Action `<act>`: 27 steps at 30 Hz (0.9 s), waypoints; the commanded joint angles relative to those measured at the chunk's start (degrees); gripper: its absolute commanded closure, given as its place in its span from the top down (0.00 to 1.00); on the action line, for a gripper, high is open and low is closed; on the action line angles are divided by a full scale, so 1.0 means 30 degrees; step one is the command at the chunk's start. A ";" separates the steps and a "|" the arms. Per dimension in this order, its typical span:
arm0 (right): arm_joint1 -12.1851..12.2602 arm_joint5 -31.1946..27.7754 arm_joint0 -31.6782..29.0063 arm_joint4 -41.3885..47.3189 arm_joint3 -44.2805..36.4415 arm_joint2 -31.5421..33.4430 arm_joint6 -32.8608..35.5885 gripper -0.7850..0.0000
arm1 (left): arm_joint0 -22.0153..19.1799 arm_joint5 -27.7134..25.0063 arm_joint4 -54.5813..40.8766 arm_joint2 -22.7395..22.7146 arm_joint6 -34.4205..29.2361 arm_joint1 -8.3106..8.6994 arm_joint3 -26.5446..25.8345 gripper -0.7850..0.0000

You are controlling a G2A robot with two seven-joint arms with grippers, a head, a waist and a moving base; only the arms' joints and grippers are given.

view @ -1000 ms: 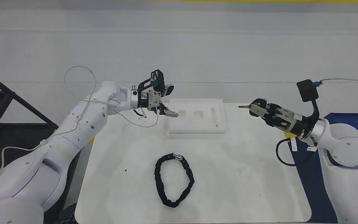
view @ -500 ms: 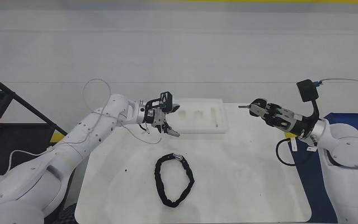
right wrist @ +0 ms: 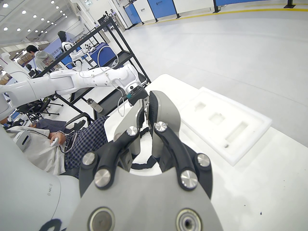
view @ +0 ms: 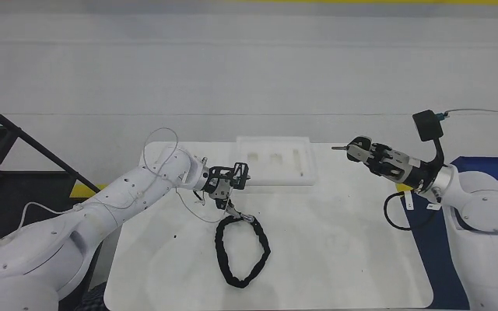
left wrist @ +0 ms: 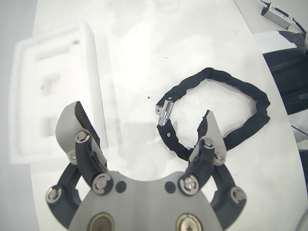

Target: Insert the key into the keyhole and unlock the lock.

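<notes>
On the table (view: 350,249) in front of the tray (view: 272,183), black chain lock (view: 265,247) in a loop, left gripper (left wrist: 143,109) spread wide over its silver cylinder (left wrist: 165,112), right gripper (view: 350,148) aloft well to the right, clenched on the key (view: 338,147).

The looped chain in a black fabric sleeve (view: 243,250) is dark against the plain white table (view: 350,233). The short lock cylinder (left wrist: 165,112) between the chain's ends is shiny chrome, and small silver rivets dot the sleeve beside it. The rectangular moulded foam tray (view: 276,163) is white throughout, nearly the table's shade. A few dark specks (left wrist: 148,97) mark the tabletop. The left gripper (left wrist: 142,111) has pale grey metal fingers (left wrist: 66,121), black ribbed pads (left wrist: 86,123), black links and silver screw heads. The right gripper (view: 350,147) shows the same grey and black, and the thin metal key (view: 338,147) in it is dull grey. The floor (view: 311,70) is pale grey with a yellow stripe (view: 373,1).
</notes>
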 commanded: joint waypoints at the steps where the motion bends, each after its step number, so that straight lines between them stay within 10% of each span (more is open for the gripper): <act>1: 0.0000 0.0000 0.0000 0.0000 0.0000 0.0000 0.0000 0.00 | 0.0073 0.0000 0.0281 0.0003 -0.0144 0.0013 0.0063 1.00; 27: 0.0000 0.0000 0.0000 0.0000 0.0000 0.0000 0.0000 0.00 | 0.1104 0.1072 -0.0880 -0.0605 0.0385 0.0062 0.0227 1.00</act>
